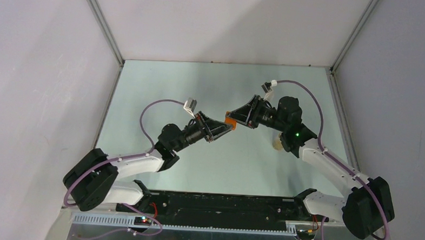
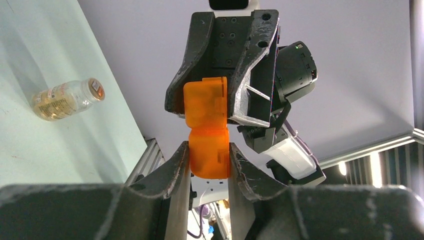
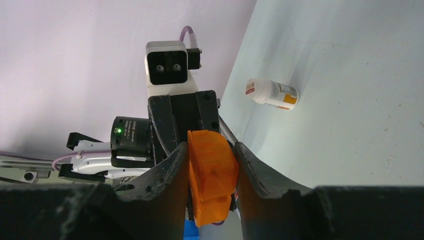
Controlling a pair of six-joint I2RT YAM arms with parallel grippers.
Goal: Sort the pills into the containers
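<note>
Centre of the top view, we see the left gripper (image 1: 227, 127) and right gripper (image 1: 235, 120) each clamped on opposite ends of 1 orange pill container (image 1: 231, 122).

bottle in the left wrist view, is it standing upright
Yes, the bottle stands upright on the table.
</note>
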